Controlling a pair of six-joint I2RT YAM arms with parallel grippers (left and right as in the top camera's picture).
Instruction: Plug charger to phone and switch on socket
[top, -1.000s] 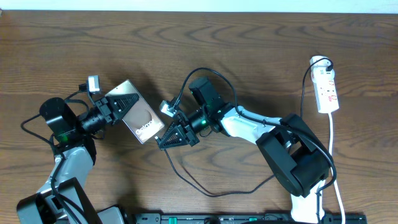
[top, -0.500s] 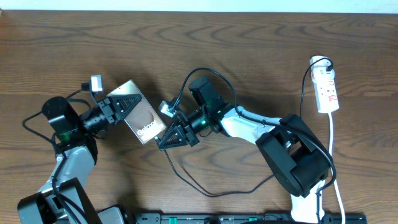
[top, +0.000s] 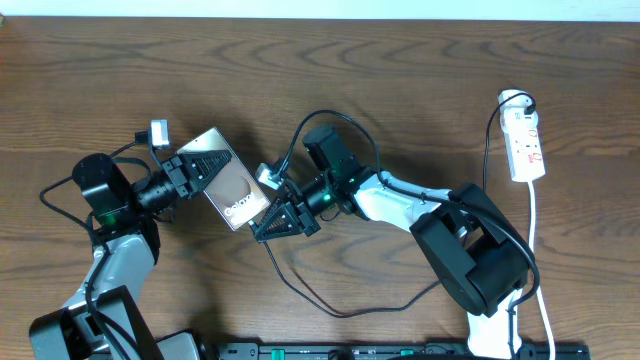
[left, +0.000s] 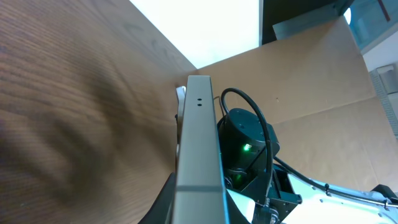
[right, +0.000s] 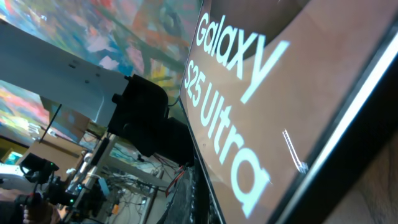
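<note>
A dark brown wood-grain table top (top: 420, 90) is seen from overhead, filling almost the whole view under even light. Along its far edge a thin pale strip (top: 320, 8) is shown; whether it is wall or floor cannot be told. A black rail (top: 400, 351) is set along the near edge. In the left wrist view, a plain brown cardboard panel (left: 311, 81) is seen beyond the table, with a bright white area (left: 205, 25) to its left.
</note>
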